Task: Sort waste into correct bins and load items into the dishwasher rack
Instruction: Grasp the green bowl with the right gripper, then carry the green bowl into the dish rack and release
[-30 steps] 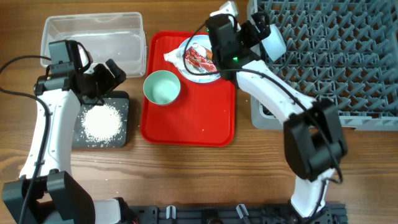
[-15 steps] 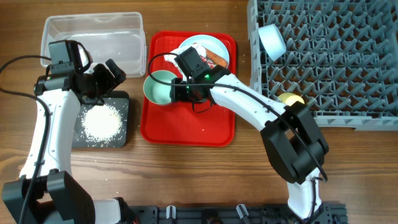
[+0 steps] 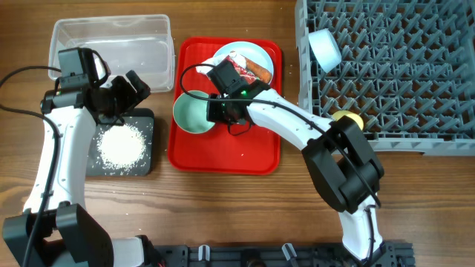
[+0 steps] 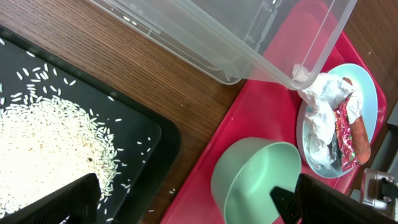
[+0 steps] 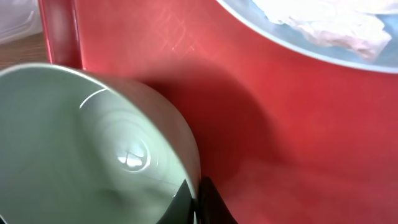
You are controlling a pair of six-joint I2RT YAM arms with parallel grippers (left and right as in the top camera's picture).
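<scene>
The pale green bowl (image 3: pixel 191 113) stands on the red tray (image 3: pixel 245 148), and my right gripper (image 3: pixel 217 113) is shut on its right rim. In the right wrist view the two fingertips (image 5: pixel 198 202) pinch the rim of the green bowl (image 5: pixel 81 143). A light blue plate (image 3: pixel 260 58) behind it holds the white tissue (image 4: pixel 320 112), the red wrapper (image 4: pixel 345 124) and the orange piece (image 4: pixel 360 134). My left gripper (image 3: pixel 122 93) hangs open over the black tray (image 3: pixel 145 159) of rice (image 3: pixel 119 146), empty. The clear tub (image 3: pixel 111 44) lies behind it.
The grey dishwasher rack (image 3: pixel 393 67) fills the right side, with a light blue bowl (image 3: pixel 324 47) at its left edge and a yellow cup (image 3: pixel 346 118) near its front, partly behind my right arm. A few rice grains lie on the wood (image 4: pixel 155 74).
My right arm swung from the rack's edge down-left to the green bowl and closed on its rim; the bowl shifted slightly toward the front. The left arm has not moved.
</scene>
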